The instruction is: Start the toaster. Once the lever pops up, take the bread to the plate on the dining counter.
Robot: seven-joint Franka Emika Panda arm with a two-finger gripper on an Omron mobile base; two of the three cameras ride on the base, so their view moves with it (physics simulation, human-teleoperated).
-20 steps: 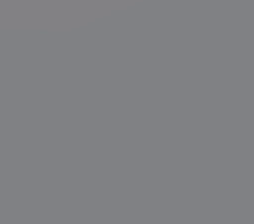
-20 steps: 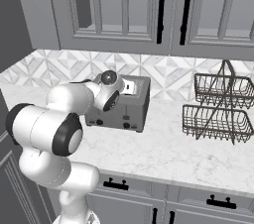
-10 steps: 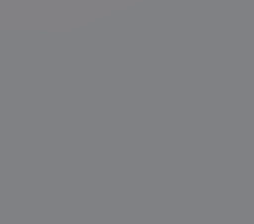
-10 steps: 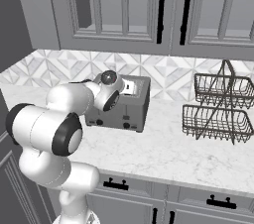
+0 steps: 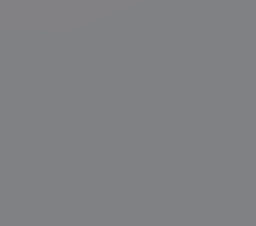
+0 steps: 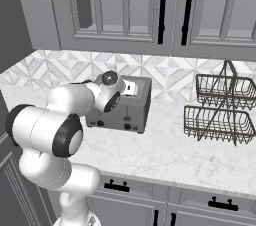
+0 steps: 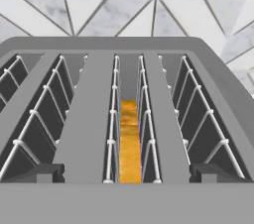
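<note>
Nothing has shifted since the earlier frames. The two dark fingertips stand wide apart over the grey metal toaster; the golden-brown bread slice sits in its middle slot, ungripped.

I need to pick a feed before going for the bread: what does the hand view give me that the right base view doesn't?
Hand view alone: the bread, golden edge-on deep in the middle slot between wire guides, with the open pincer straddling that slot.

Right base view alone: the arm bent over the toaster, the toaster's front knobs, a two-tier wire basket, the counter, cabinets above.

Shared: the grey toaster and the triangle-tiled backsplash.
</note>
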